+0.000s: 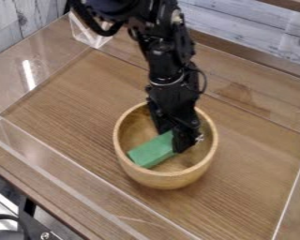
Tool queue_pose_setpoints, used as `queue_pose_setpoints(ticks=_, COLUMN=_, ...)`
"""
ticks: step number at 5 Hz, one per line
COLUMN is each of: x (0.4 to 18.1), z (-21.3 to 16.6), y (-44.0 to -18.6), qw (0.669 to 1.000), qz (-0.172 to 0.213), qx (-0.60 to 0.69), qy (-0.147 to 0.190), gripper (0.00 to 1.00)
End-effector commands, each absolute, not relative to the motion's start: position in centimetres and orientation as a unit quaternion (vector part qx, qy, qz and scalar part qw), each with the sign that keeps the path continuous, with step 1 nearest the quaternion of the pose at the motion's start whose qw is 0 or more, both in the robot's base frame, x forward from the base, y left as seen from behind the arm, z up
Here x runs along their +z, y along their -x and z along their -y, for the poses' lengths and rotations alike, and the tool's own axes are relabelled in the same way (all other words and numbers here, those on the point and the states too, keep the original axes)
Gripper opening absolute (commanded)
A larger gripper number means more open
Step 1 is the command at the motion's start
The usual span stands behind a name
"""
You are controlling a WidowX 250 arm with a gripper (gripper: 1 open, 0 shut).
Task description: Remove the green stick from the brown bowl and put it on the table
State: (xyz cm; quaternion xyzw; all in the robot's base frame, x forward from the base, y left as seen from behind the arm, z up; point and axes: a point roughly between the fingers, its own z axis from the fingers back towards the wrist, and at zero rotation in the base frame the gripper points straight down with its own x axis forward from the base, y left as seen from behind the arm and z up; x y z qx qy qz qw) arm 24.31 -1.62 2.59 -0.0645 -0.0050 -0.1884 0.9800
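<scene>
Green stick (152,150): lying inside the brown bowl (130,165), one end toward the gripper (179,141).
Gripper: closed on the stick's upper end, by appearance.
Handling: probably light, stiff, not fragile; flat faces may slip.
Hold point: long sides, nearer the middle.

Single camera, raised, looking obliquely down across table (65,117); bowl (165,178) below frame centre.
</scene>
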Motion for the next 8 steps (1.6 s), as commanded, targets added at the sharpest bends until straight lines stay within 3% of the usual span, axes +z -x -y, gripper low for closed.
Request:
queue_pose_setpoints(ticks=1, x=3.0, z=0.6, y=-24.1, qw=0.98, qz=-0.006, qx=-0.186, qy=0.067, gripper=0.0)
queue_pose_setpoints(ticks=4, x=3.6, z=0.2, y=-26.4, qw=0.976, qz=-0.007, qx=-0.205, qy=0.072, gripper=0.0)
queue_pose_setpoints(ticks=6, x=4.3, z=-0.3, y=-26.1, qw=0.975, qz=-0.006, qx=-0.208, qy=0.075, gripper=0.0)
queue_pose_setpoints(ticks=8, x=5.4, z=-0.2, y=-26.6, qw=0.976, qz=0.014, qx=-0.211, qy=0.053, gripper=0.0)
